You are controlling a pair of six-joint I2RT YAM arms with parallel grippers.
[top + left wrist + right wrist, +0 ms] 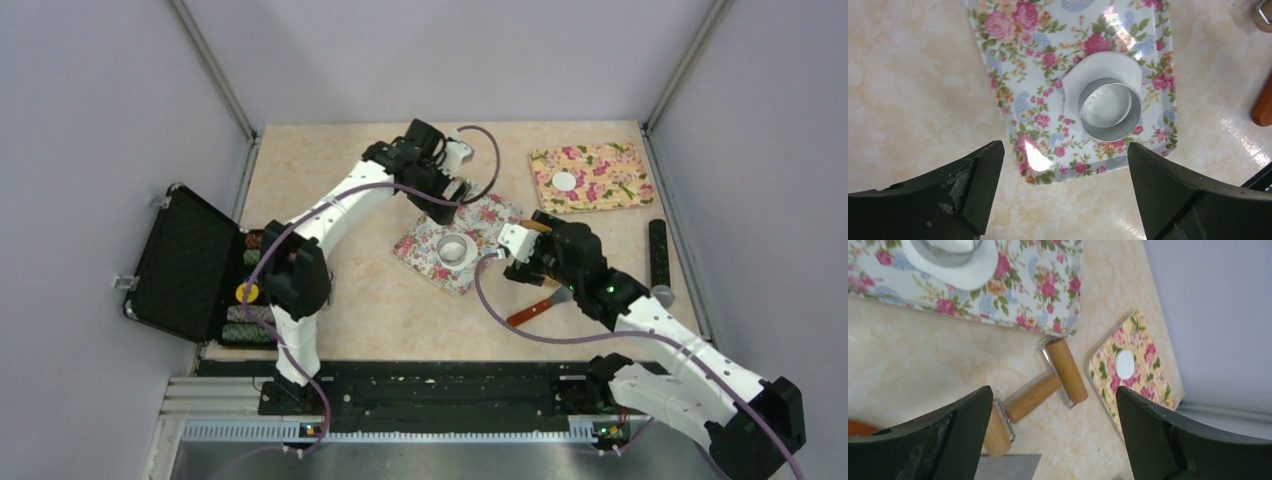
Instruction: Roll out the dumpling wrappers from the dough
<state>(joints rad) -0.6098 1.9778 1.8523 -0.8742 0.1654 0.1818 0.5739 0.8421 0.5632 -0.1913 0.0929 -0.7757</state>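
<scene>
Above the table, my left pincer [1064,148] hangs with its two dark fingers spread wide and nothing between them, looking down on a white-and-pink floral mat [1048,40]. On that mat lies a flattened white dough sheet [1108,65], roughly round. A small shiny-walled ring cutter [1109,111] sits on the sheet's near part, and the dough shows past it on the far and left sides.

My right pincer [1053,390] is likewise parted and holds nothing. It hovers over the bare tabletop just beside the same mat's corner. Under it lies a wooden roller [1068,370] with a wooden handle, a cylinder at each end in a metal bracket, resting on the table and apart from both mats.

Further to the right, near the wall, a yellow floral mat [1143,375] carries one dumpling wrapper [1124,365], a thin white disc near its left end.

From overhead, a scraper with a reddish-brown handle [530,312] lies on the table near my right arm. An open black case [185,260] stands at the left edge.
</scene>
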